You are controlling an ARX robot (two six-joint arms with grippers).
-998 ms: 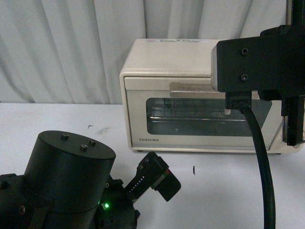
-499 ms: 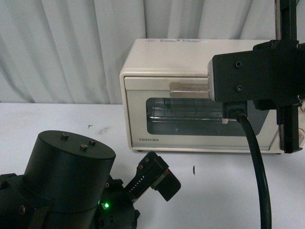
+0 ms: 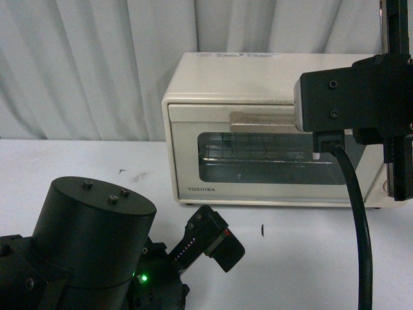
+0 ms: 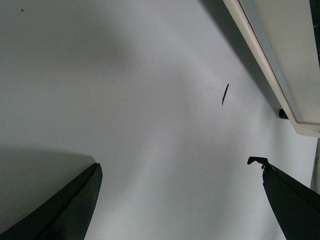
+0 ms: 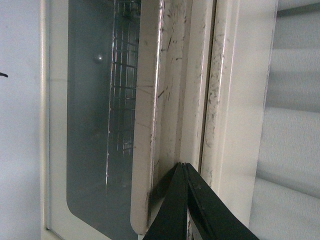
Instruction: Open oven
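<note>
Table (image 3: 77, 161) in front of the oven (image 3: 258, 187): bare white surface, open between the door and the left arm (image 3: 90, 239), with one small dark mark (image 3: 262, 230) on it. The left arm's bulk fills the near left corner.

Left gripper (image 4: 175, 164): fingers spread wide, bare table between them, the oven's lower edge off to one side.

Handle (image 3: 258, 121): left part open to the front. The right end is covered by the right arm's wrist block (image 3: 348, 97), whose cable (image 3: 358, 226) hangs across the door's right side.

Right gripper (image 5: 183, 167): fingers pressed together, tip at the narrow strip between handle and oven frame.

Curtain (image 3: 84, 64) closes off the rear.
</note>
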